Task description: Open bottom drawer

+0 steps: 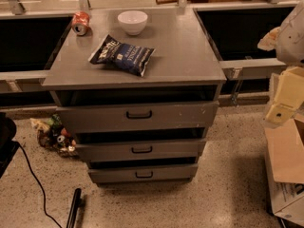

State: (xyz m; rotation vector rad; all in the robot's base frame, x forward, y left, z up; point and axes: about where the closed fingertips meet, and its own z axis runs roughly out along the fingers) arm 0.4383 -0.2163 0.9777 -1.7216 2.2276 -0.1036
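Note:
The grey cabinet (133, 77) has three drawer fronts stacked in the middle of the view. The bottom drawer (109, 175) is the lowest and shallowest front, just above the floor, with a small black bar handle (144, 174). Above it are the middle drawer (104, 151) and the tall top drawer (95, 115). A dark gap shows above each front. My gripper (284, 101), pale yellow below a white arm section, is at the right edge, level with the top drawer. It is well to the right of the cabinet and touches nothing.
On the cabinet top lie a red soda can (80, 23) on its side, a white bowl (132, 22) and a dark chip bag (122, 54). Packets (54, 134) litter the floor to the cabinet's left. A black cable (33, 184) and a cardboard box (285, 170) flank the floor in front.

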